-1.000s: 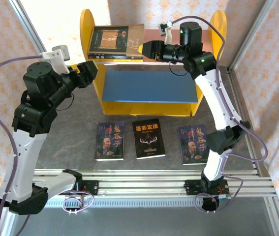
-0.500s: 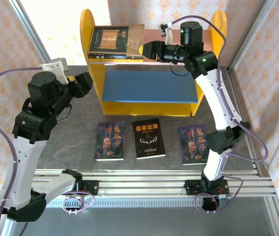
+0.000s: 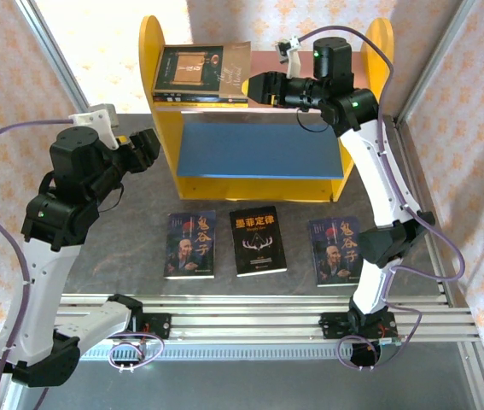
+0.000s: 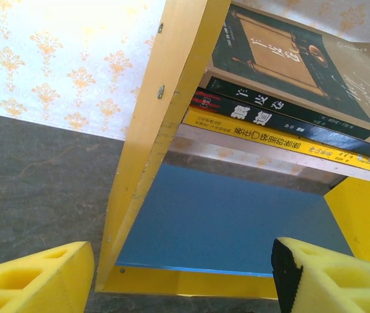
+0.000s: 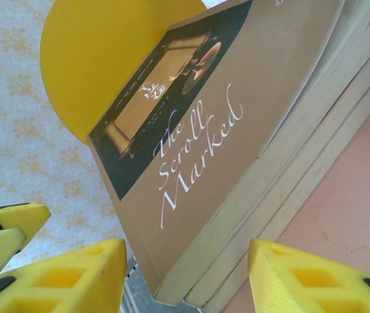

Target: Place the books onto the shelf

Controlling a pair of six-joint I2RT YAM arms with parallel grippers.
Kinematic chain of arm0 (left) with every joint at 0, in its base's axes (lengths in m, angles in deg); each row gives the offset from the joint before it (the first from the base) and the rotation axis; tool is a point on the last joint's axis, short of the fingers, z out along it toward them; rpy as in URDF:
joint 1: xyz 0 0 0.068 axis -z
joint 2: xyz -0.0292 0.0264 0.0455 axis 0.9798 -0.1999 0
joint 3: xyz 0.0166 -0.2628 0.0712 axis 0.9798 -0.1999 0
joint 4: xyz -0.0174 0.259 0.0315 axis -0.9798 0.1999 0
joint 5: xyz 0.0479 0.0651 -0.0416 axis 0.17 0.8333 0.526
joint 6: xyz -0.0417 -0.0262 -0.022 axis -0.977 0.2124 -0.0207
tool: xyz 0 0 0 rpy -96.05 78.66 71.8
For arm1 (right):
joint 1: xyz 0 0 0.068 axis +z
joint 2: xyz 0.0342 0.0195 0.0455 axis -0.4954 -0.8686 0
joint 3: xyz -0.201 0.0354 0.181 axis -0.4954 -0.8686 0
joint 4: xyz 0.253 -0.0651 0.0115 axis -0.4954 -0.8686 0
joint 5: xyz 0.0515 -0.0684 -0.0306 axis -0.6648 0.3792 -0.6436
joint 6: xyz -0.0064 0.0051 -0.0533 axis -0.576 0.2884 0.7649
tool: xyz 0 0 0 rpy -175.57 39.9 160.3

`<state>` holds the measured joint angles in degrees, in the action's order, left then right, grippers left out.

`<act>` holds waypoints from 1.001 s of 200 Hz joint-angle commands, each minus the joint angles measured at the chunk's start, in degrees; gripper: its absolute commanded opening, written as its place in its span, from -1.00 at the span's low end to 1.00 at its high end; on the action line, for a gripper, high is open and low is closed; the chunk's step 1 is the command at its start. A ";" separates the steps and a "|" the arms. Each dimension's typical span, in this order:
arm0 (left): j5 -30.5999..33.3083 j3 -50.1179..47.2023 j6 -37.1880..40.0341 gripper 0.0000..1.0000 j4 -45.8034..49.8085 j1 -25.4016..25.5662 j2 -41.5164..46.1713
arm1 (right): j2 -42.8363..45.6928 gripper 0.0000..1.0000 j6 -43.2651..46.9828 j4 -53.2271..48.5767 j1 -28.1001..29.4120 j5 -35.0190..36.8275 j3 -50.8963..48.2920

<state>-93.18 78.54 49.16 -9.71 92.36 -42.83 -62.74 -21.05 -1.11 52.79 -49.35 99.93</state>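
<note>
The left arm has swung back from the shelf [image 3: 152, 51]. The left gripper [image 3: 149, 147], a moment ago up beside the yellow side panel, now hangs lower and further out over the table [image 3: 131, 222], jaws spread with nothing between them. The right gripper [image 3: 255, 85] has barely shifted and stays at the right end of the stack [image 3: 201, 73] on the pink board [image 5: 354, 215]. Its jaws have eased wider, so its pads [image 5: 74, 274] stand either side of the stack's corner without touching it. We read that as a book just let go, with both arms free for the next. Three books lie flat in a row on the table in front of the shelf: the left bearded book [image 3: 190, 245], the antler book [image 3: 259, 242] and the right bearded book [image 3: 337, 249]. All are thin paperbacks with dark, slightly glossy covers. The tan book [image 5: 237, 117] tops the stack, matte with white script and a dark panel, over cream page edges. The yellow book [image 4: 282, 140] lies at the bottom. The shelf is smooth painted board with rounded panels and a flat blue board [image 3: 259, 149]. The table is mottled grey, and the pads are yellow with moulded hollows.
</note>
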 commanded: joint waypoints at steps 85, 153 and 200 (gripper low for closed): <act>0.09 0.74 2.02 0.42 1.27 0.35 0.03 | -2.94 0.04 0.24 -3.77 0.20 -4.05 4.54; -1.46 -3.08 0.32 0.40 0.35 0.35 0.18 | 3.80 0.02 3.99 -3.65 -0.42 2.14 -3.37; -2.33 -11.93 -3.00 0.38 -2.56 0.45 1.97 | 15.51 0.04 9.75 -4.65 -0.91 7.32 -15.43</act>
<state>-94.34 70.39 48.83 -9.97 92.36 -42.55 -53.37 -15.78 -3.08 52.35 -46.51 89.52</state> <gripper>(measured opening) 0.694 0.520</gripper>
